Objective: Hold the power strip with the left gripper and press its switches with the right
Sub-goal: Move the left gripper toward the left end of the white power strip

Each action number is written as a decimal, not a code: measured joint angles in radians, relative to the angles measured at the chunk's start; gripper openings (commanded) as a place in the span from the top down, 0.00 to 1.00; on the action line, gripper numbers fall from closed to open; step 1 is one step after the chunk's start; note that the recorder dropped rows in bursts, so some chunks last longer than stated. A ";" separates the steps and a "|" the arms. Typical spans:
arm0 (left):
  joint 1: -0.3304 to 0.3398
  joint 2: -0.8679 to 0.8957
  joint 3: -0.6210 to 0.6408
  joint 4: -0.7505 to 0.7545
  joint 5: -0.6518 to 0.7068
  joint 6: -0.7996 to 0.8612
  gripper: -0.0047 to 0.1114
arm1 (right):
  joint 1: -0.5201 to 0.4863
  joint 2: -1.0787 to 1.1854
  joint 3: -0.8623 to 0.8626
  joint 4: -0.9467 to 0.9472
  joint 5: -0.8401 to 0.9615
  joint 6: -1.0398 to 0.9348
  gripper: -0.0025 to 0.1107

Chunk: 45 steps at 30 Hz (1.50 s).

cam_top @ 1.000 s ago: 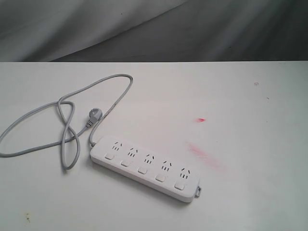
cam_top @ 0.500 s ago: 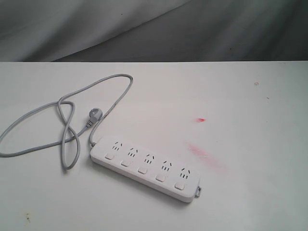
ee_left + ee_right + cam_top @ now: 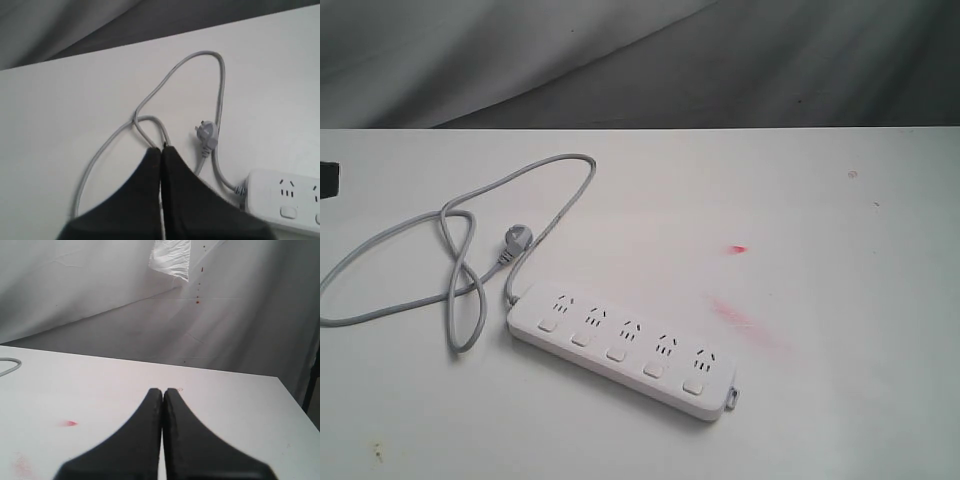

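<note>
— Grey creased cloth (image 3: 620, 60) hangs behind a white bench (image 3: 840, 400). What lies on the bench?

— One power strip (image 3: 625, 348), low and left of centre in the exterior view. It is a long, flat white bar with rounded ends, lying at a slant, its right end nearer the camera. Five sockets (image 3: 631, 328) run along it in a row. Five switches (image 3: 616, 353), small white rounded squares, sit one under each socket. A small grey tab (image 3: 732, 399) sticks out at the right end.

— And its lead?

— A grey cord (image 3: 450, 235) leaves the left end, climbs to a wide loop, and crosses itself farther left. Its plug (image 3: 517, 239) lies flat just beside the cord, near the strip's left end.

— Any marks?

— A red spot (image 3: 738, 249) and a faint red smear (image 3: 745, 322), both right of the strip and apart from it.

— Where are the grippers?

— Each shows clearly only in its own wrist view. The left tool (image 3: 161, 148) has its black jaws pressed together with nothing between them; its tips show in front of the cord's crossing, and the strip's cord end is off to one side. The right tool (image 3: 163, 390) is likewise closed on nothing, over bare bench, with the strip out of its view.
</note>
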 measured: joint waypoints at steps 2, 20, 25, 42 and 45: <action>0.000 0.007 -0.002 -0.003 -0.038 0.002 0.95 | 0.000 0.000 0.000 0.000 0.000 0.000 0.98; 0.000 0.007 -0.016 -0.351 0.124 0.742 0.96 | 0.000 0.000 0.000 0.000 0.000 0.000 0.98; 0.000 0.058 -0.016 -0.498 0.187 1.180 0.96 | 0.000 0.000 0.000 0.000 0.000 0.000 0.98; 0.000 0.481 -0.027 -0.858 0.060 2.115 0.96 | 0.000 0.000 0.000 0.000 0.000 0.000 0.98; 0.000 0.549 -0.082 -0.889 0.080 2.184 0.96 | 0.000 0.000 0.000 0.000 0.000 0.000 0.98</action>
